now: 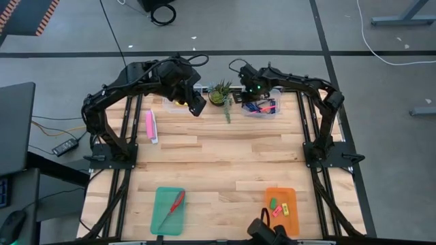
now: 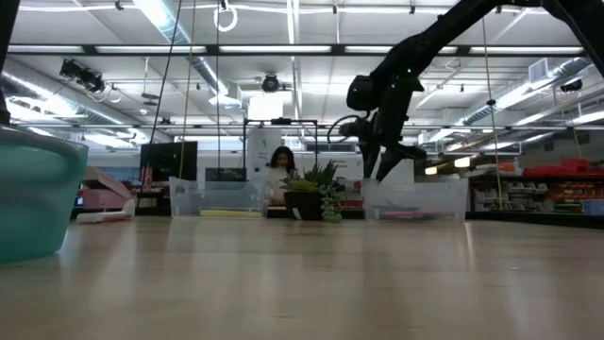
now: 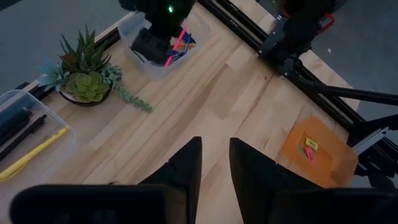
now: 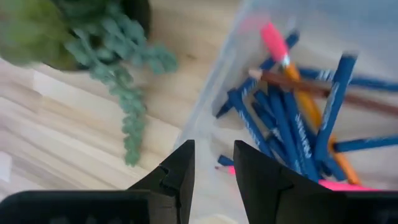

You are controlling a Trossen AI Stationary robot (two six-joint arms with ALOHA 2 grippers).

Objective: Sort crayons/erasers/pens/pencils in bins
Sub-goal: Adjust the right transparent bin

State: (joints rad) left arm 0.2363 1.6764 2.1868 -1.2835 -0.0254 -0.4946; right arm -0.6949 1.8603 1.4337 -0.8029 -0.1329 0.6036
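I see my right gripper (image 4: 211, 163) over the clear bin (image 1: 261, 107) of blue pens (image 4: 280, 124) beside the potted plant (image 1: 220, 94), fingers slightly parted, seemingly empty; left gripper (image 3: 214, 163) across the plant, narrowly parted, empty.

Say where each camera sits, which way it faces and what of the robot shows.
High: overhead, straight down on table; both arms show.
Low: table height, level toward the room; one arm comes in from above.
Left wrist: looks past its own fingers across the table to the plant.
Right wrist: looks down past its own fingers into the clear bin of pens.
Shared: all four see the plant.
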